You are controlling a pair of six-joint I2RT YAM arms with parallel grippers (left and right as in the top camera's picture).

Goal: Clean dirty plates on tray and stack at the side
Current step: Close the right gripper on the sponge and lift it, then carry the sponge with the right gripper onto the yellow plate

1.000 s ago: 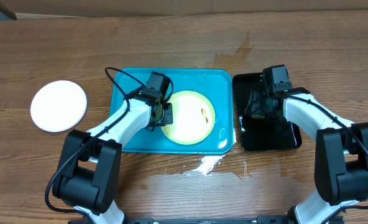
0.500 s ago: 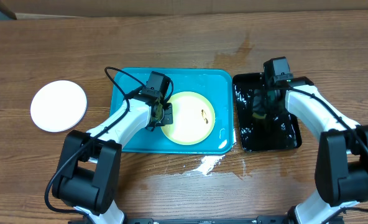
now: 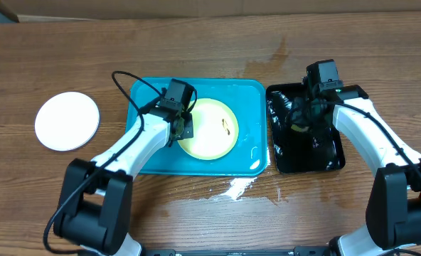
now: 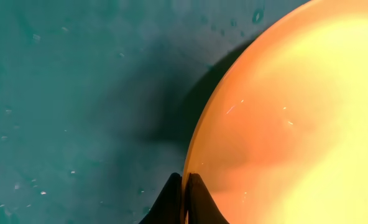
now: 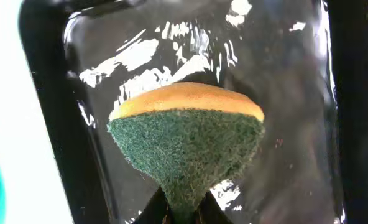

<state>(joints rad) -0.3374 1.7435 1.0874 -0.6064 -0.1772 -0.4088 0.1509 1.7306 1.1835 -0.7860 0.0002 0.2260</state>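
A pale yellow-green plate (image 3: 210,131) with small dark smears lies in the turquoise tray (image 3: 249,96). My left gripper (image 3: 184,129) is shut on the plate's left rim. In the left wrist view the rim (image 4: 199,143) runs between the two black fingertips (image 4: 171,199), above the tray floor (image 4: 78,93). A clean white plate (image 3: 67,121) sits on the table at the far left. My right gripper (image 3: 298,122) is over the black tray (image 3: 317,153), shut on a sponge (image 5: 187,137), which is green scouring pad with a yellow back.
The glossy black tray (image 5: 296,74) holds water and stands just right of the turquoise tray. A splash of spilled water (image 3: 235,186) marks the wood in front of the trays. A cardboard edge runs along the table's far side.
My right gripper has shut on the sponge in the black tray and lifted it slightly. My left gripper, still on the plate rim, has drawn the plate a little left and back.
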